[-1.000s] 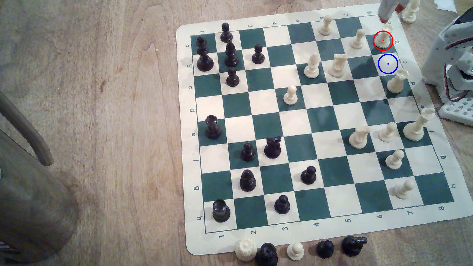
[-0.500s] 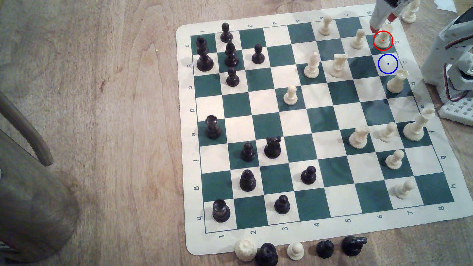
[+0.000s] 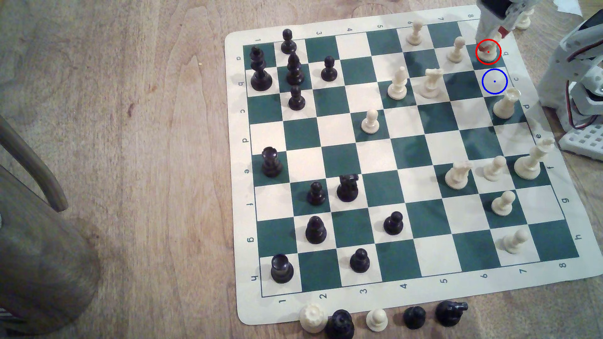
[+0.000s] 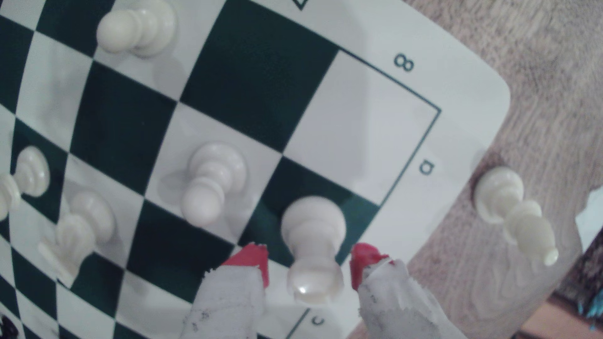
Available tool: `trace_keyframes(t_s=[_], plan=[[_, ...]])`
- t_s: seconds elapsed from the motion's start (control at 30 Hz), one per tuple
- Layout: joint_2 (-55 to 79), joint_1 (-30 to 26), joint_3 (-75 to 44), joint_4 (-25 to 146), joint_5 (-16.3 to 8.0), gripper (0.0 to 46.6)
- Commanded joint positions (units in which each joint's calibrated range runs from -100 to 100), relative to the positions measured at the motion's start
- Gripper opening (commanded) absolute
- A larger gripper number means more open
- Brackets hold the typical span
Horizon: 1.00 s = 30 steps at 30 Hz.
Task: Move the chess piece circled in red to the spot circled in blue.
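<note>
A: We find the gripper (image 4: 308,260) low over the far corner of the board (image 3: 404,287), its red-tipped fingers (image 4: 253,257) parted and straddling the chess piece circled in red (image 3: 488,53). The jaws stand moderately wide, one on each side of the stem, and in the wrist view we see a gap at both tips. Nothing is held yet.

B: Agreed. The piece stands upright on its dark green square in the edge file, at the exterior view's upper right. We judge the straddle is the set-up for a pinch just under the rimmed top.

A: The spot circled in blue (image 3: 494,81) is the adjoining cream square, bare, just toward the exterior view's bottom. A short hop, then.

B: A cream pawn (image 3: 456,50) stands on the next square to the exterior view's left. It probably explains why the fingers come in from above rather than from the side.

A: Counts, exterior view. On the board we make twelve cream pieces, the target among them, and twelve black.

B: Off the board, along the near edge: two cream and three black (image 3: 414,316). One more cream piece (image 4: 509,212) stands on the wooden table (image 3: 130,163) beyond the far corner, near the gripper.

A: One red ring, one blue ring.
</note>
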Motion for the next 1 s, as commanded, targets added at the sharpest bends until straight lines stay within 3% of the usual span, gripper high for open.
trace_keyframes(t_s=[0.0, 0.33, 0.47, 0.5, 0.53, 0.97], plan=[[0.36, 0.26, -0.31, -0.98, 0.05, 13.8], [2.05, -0.13, 0.14, -1.88, 0.05, 11.9], [2.73, -0.36, 0.14, -1.88, 0.05, 6.7], [2.99, -0.6, 0.14, -1.8, 0.0, 2.1], [2.99, -0.68, 0.14, -1.72, 0.0, 0.3], [-1.68, -4.43, -7.11, 8.69, -1.81, 0.2]])
